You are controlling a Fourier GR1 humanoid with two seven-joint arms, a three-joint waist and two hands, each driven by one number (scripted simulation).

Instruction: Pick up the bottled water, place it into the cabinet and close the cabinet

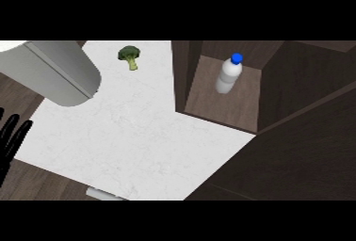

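Note:
The water bottle (pixel 229 75), clear white with a blue cap, stands upright inside the dark wooden cabinet (pixel 299 117) on its shelf floor, at the upper right of the head view. The cabinet's door appears swung open, a dark panel at the right. My left hand (pixel 10 136) shows at the left edge, black fingers straight and pointing up, holding nothing and far from the bottle. My right hand is out of the picture.
A broccoli floret (pixel 129 56) lies on the white marble counter (pixel 132 141) near its far edge. A large grey cylinder-shaped body (pixel 55 70) leans in from the upper left. A small pale object (pixel 104 194) sits at the counter's near edge.

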